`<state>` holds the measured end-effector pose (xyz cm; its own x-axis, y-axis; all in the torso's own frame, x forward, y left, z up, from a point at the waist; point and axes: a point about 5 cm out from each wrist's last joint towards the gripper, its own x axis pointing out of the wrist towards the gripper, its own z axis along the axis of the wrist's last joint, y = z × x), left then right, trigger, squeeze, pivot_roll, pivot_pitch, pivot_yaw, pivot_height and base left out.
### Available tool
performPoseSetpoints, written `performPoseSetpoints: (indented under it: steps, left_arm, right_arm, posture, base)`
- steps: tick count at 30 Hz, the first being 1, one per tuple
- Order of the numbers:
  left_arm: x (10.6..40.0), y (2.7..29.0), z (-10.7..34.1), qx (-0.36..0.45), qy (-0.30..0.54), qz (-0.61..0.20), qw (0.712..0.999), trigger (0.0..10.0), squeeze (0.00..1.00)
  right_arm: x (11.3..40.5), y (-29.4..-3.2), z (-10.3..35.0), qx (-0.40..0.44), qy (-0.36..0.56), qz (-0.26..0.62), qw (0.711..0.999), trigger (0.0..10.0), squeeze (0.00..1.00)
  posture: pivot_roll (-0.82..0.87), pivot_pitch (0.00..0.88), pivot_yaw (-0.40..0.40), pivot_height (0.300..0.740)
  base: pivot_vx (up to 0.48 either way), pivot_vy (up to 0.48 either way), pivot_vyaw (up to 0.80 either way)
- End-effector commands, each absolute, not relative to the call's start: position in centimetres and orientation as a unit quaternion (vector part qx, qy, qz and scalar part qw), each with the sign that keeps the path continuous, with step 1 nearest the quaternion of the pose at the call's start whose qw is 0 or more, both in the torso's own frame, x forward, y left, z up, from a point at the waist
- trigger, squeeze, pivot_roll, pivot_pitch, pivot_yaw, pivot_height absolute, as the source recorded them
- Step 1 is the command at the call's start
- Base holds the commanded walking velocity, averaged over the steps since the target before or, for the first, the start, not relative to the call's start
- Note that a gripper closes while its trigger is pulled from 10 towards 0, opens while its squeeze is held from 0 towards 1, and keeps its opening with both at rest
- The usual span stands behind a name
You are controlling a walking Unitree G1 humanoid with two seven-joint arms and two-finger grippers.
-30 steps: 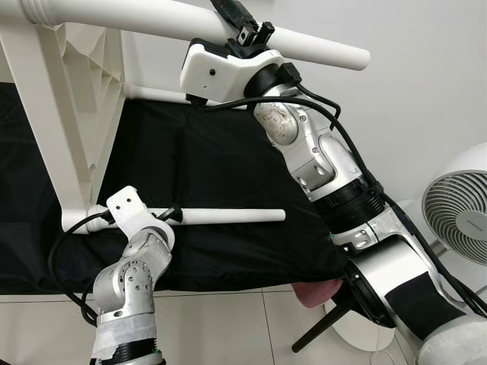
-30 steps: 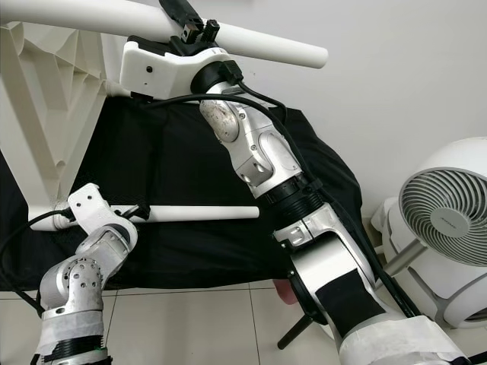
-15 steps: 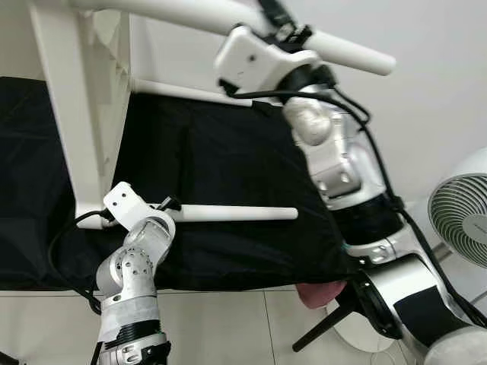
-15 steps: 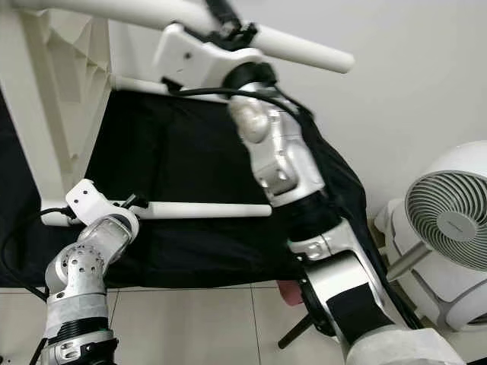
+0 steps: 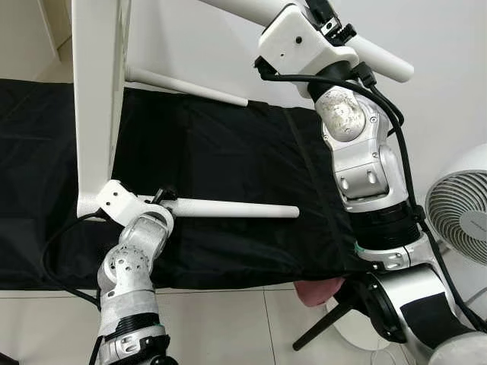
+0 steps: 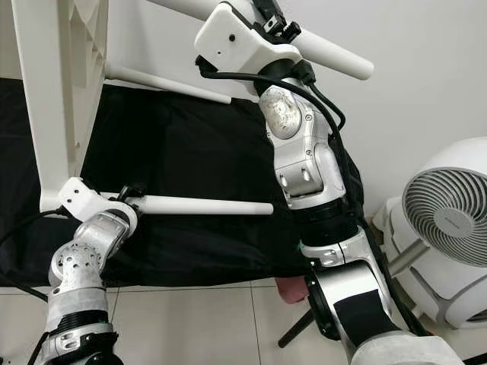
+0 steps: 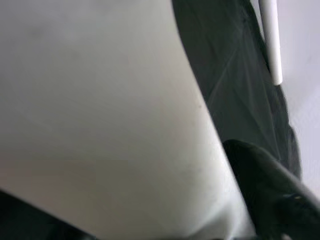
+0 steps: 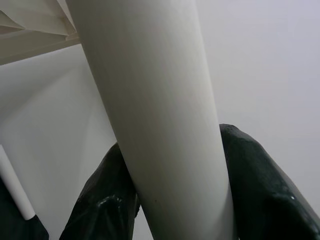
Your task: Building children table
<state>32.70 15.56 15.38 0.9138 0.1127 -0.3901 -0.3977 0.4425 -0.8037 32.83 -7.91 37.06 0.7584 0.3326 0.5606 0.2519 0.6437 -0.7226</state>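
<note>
Table [image 5: 97, 91] tipped steeper | right end effector [image 8: 170, 200] clamps upper leg [image 5: 380, 59] | left end effector [image 5: 163, 199] clamps lower leg [image 5: 236, 211]

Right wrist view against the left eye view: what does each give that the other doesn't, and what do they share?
The right wrist view alone gives the grip up close: two black fingers pressed against opposite sides of the upper table leg.

The left eye view alone gives the layout: the white table tipped on its side over a black cloth, the left gripper at the lower leg, and a white fan at the robot's right.

Both show the right gripper closed around the upper leg, with a pale wall behind.
</note>
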Motion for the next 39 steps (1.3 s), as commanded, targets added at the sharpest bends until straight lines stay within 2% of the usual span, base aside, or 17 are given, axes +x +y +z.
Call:
performPoseSetpoints:
  steps: [1,4,7,9,14,17,21,23,25,26,28,31,32,37,38,39]
  left_arm:
    - [35.3,9.0,22.2,-0.578,0.138,0.08,0.8,0.0,0.0]
    - [35.6,9.0,23.0,-0.59,0.131,0.078,0.793,0.0,0.0]
    - [36.2,9.3,25.3,-0.579,0.095,0.063,0.807,0.0,0.0]
    - [36.6,9.6,28.1,-0.544,0.047,0.036,0.837,0.0,0.0]
    - [36.6,10.2,30.3,-0.513,0.003,0.022,0.858,0.0,0.0]
    - [35.8,12.2,35.2,-0.415,-0.118,0.017,0.902,0.0,0.0]
    - [35.5,12.6,36.4,-0.394,-0.145,0.019,0.907,0.0,0.0]
    - [34.1,12.7,39.5,-0.345,-0.222,0.008,0.912,0.0,0.0]
    - [34.1,12.7,39.5,-0.345,-0.222,0.008,0.912,0.0,0.0]
    - [32.7,12.0,41.5,-0.316,-0.274,-0.017,0.908,0.0,0.0]
    - [32.4,11.8,41.9,-0.309,-0.283,-0.024,0.908,0.0,0.0]
    - [31.3,10.3,42.5,-0.293,-0.305,-0.076,0.903,0.0,0.0]
    - [30.0,8.9,43.0,-0.265,-0.328,-0.124,0.898,0.0,0.0]
    - [29.4,8.4,43.2,-0.257,-0.337,-0.142,0.894,0.0,0.0]
    - [29.2,8.1,43.3,-0.245,-0.336,-0.149,0.897,0.0,0.0]
    - [28.9,7.4,43.2,-0.219,-0.337,-0.166,0.901,0.0,0.0]
  right_arm:
    - [31.4,-11.6,41.0,-0.31,-0.398,-0.053,0.862,0.0,0.0]
    - [31.5,-11.7,41.1,-0.307,-0.397,-0.054,0.863,0.0,0.0]
    - [31.6,-12.0,41.4,-0.301,-0.393,-0.055,0.867,0.0,0.0]
    - [31.7,-12.4,42.0,-0.299,-0.393,-0.057,0.868,0.0,0.0]
    - [31.7,-12.5,42.5,-0.3,-0.397,-0.058,0.865,0.0,0.0]
    - [31.5,-13.0,43.2,-0.303,-0.408,-0.068,0.859,0.0,0.0]
    - [31.5,-13.2,43.4,-0.302,-0.41,-0.073,0.858,0.0,0.0]
    - [31.4,-14.4,43.5,-0.295,-0.405,-0.095,0.86,0.0,0.0]
    - [31.4,-14.4,43.5,-0.295,-0.405,-0.095,0.86,0.0,0.0]
    - [31.3,-15.5,43.0,-0.286,-0.396,-0.113,0.865,0.0,0.0]
    - [31.3,-15.7,42.9,-0.285,-0.394,-0.118,0.866,0.0,0.0]
    - [31.5,-17.5,40.1,-0.277,-0.356,-0.153,0.879,0.0,0.0]
    - [31.7,-19.5,36.4,-0.262,-0.302,-0.189,0.897,0.0,0.0]
    - [31.7,-20.4,34.7,-0.26,-0.278,-0.202,0.902,0.0,0.0]
    - [31.7,-20.8,33.5,-0.253,-0.262,-0.205,0.908,0.0,0.0]
    - [31.9,-21.6,30.3,-0.233,-0.221,-0.204,0.925,0.0,0.0]
  posture:
    - [-0.03,0.0,-0.079,0.74]
    - [-0.03,0.0,-0.082,0.74]
    - [-0.04,0.0,-0.083,0.74]
    - [-0.03,0.0,-0.086,0.74]
    - [-0.04,0.0,-0.084,0.74]
    - [-0.03,0.0,-0.09,0.74]
    - [-0.03,0.0,-0.09,0.74]
    - [-0.01,0.0,-0.098,0.74]
    - [-0.01,0.0,-0.098,0.74]
    - [-0.01,0.0,-0.102,0.74]
    - [-0.01,0.0,-0.102,0.74]
    - [0.0,0.0,-0.114,0.74]
    - [0.0,0.0,-0.118,0.74]
    - [0.0,0.002,-0.119,0.74]
    - [0.01,0.008,-0.121,0.74]
    - [0.01,0.011,-0.122,0.74]
  base:
    - [0.0,0.0,0.0]
    - [0.0,0.0,0.0]
    - [0.0,0.0,0.0]
    - [0.0,0.0,0.0]
    - [0.0,0.0,0.0]
    - [0.0,0.0,0.0]
    - [0.0,0.0,0.0]
    - [0.0,0.0,0.0]
    - [0.0,0.0,0.0]
    - [0.0,0.0,0.0]
    - [0.0,0.0,0.0]
    - [0.0,0.0,0.0]
    - [0.0,0.0,0.0]
    - [0.0,0.0,0.0]
    - [0.0,0.0,0.0]
    - [0.0,0.0,0.0]
